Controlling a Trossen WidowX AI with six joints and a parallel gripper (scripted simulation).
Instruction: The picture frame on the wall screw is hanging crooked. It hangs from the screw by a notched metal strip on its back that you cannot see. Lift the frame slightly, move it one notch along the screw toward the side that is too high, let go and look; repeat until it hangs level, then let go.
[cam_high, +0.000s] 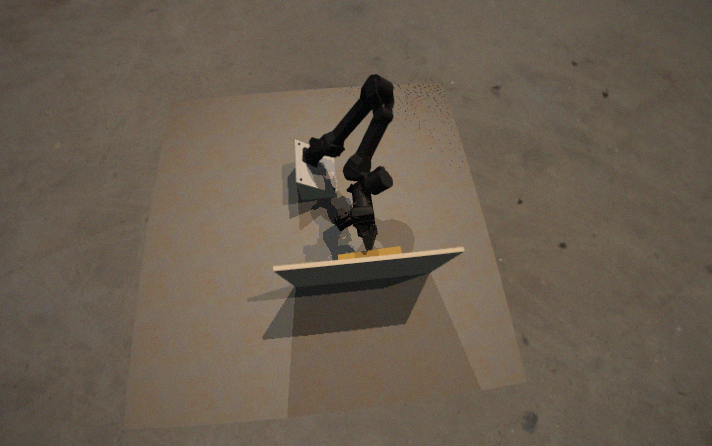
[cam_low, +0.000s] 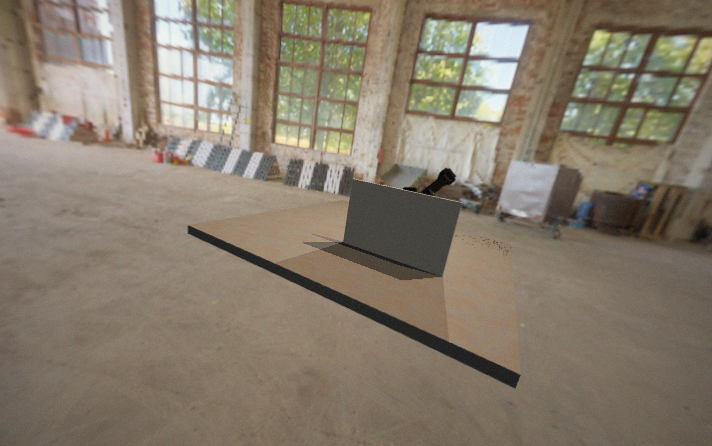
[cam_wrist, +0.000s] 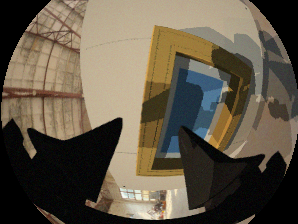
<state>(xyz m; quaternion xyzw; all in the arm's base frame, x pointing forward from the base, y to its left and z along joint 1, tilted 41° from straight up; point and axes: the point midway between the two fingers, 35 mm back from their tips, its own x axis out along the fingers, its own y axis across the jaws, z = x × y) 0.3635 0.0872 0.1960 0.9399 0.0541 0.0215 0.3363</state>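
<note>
The picture frame (cam_high: 389, 251) (cam_wrist: 165, 40), gold around a blue picture, hangs on the front of the upright wall panel (cam_high: 441, 252) (cam_low: 399, 225) (cam_wrist: 115, 85). Only its top edge shows in the top view, and the panel hides it in the exterior view. The wrist view is slanted and bent, so I cannot tell its tilt well. The screw and the notched strip are hidden. My gripper (cam_high: 369, 249) (cam_wrist: 150, 125) is open and empty, close to the frame near the middle of its top edge in the top view. In the wrist view the right fingertip overlaps the picture; contact cannot be told.
The panel stands on a wide wooden board (cam_high: 210, 325) (cam_low: 483, 315). A white plate with small holes (cam_high: 302, 170) stands beside the arm (cam_high: 374, 131) (cam_low: 440, 182), behind the gripper. Shadows of the arm fall across the frame and panel.
</note>
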